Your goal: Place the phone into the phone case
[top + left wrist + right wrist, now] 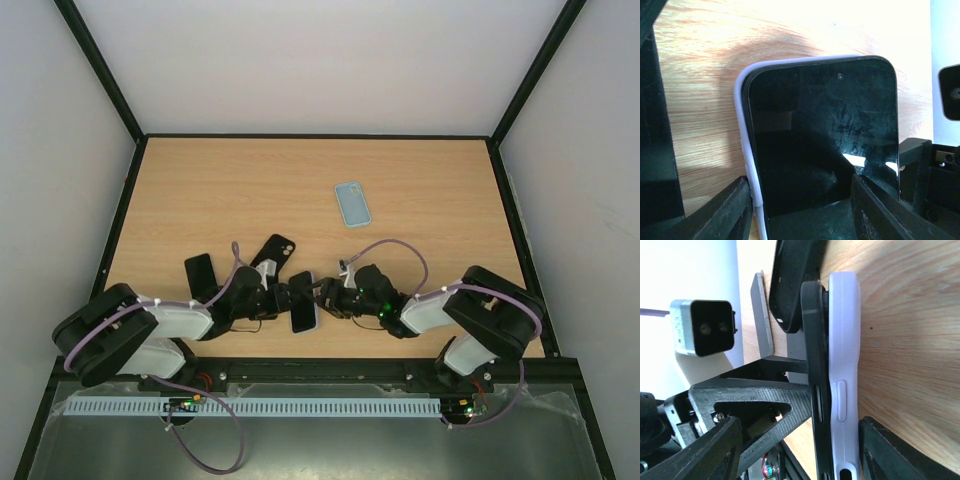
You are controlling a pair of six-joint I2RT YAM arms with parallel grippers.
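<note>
A black phone lies screen up in a lavender case near the table's front edge, between both grippers. In the left wrist view the phone fills the frame with the case's rim round its left side. My left gripper is open: one finger sits beside the case's edge, the other lies over the screen. In the right wrist view the phone and case show edge-on, the phone's far end standing slightly off the case. My right gripper is open around them, one finger by the case's back.
A light blue phone case lies at mid-table to the right. A black phone and a black case lie just left of my left gripper. My right gripper faces it. The black case also shows in the right wrist view.
</note>
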